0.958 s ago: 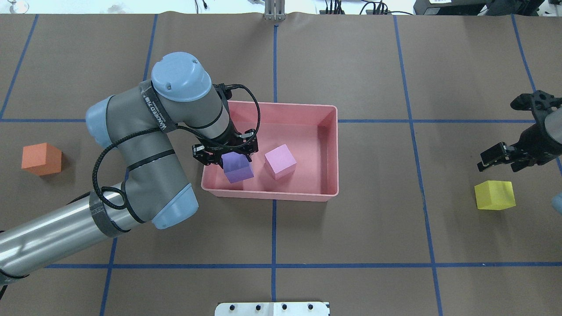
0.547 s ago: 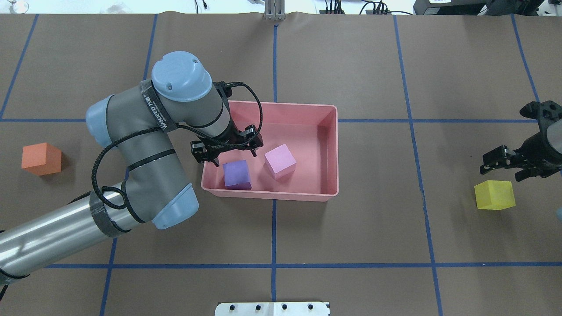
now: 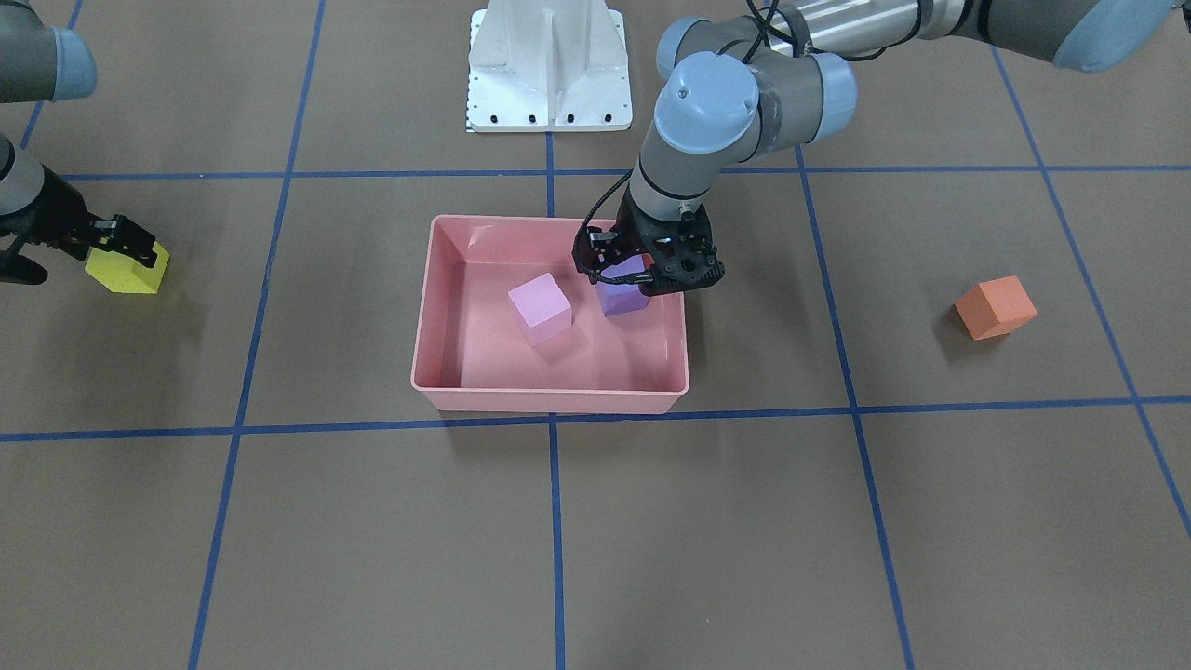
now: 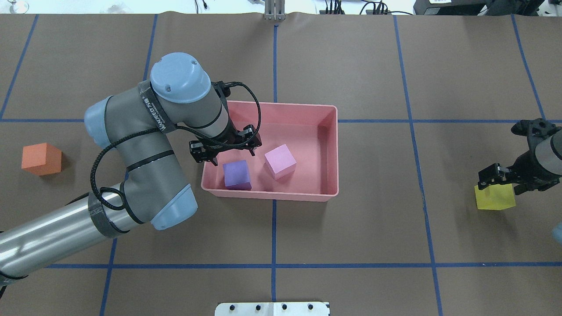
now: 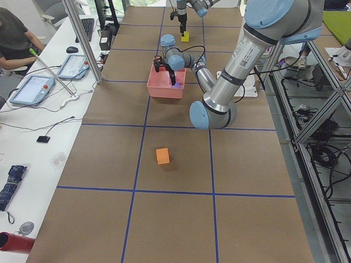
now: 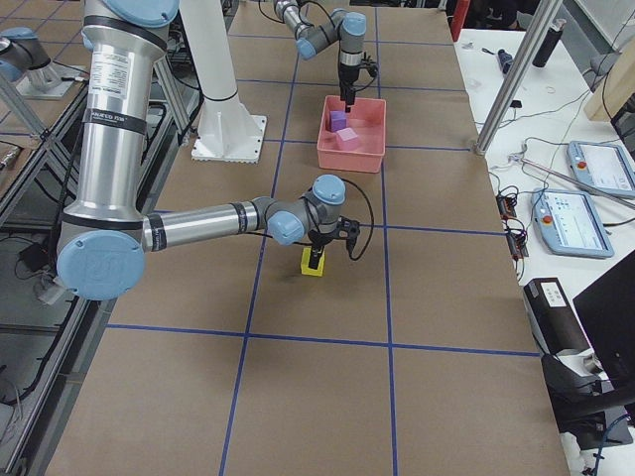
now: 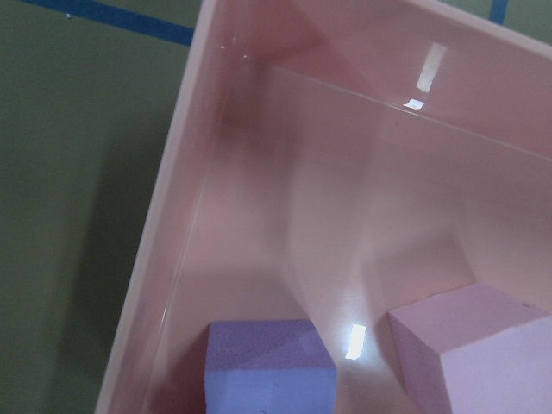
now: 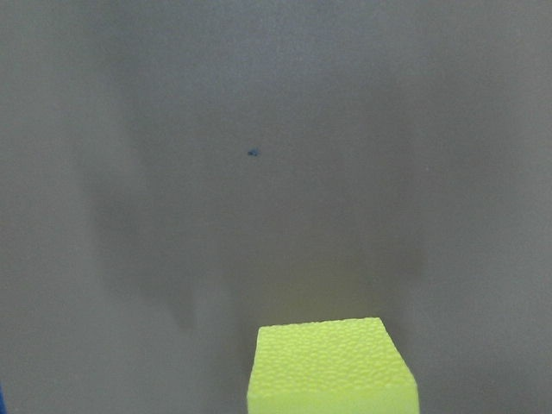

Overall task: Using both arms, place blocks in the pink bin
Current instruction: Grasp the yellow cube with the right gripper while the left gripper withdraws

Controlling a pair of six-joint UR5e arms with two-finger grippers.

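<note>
Overhead exterior: pink bin [image 4: 303, 136] roughly left-to-right.

White lettering on the black strap [image 4: 153, 115] around the left arm [image 4: 131, 149], too blurred to read, no other text.

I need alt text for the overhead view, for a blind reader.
The left hand hangs open over the pink bin, where the purple block and the light pink block lie apart. The right hand is at the yellow block; the orange block sits alone at far left.
</note>
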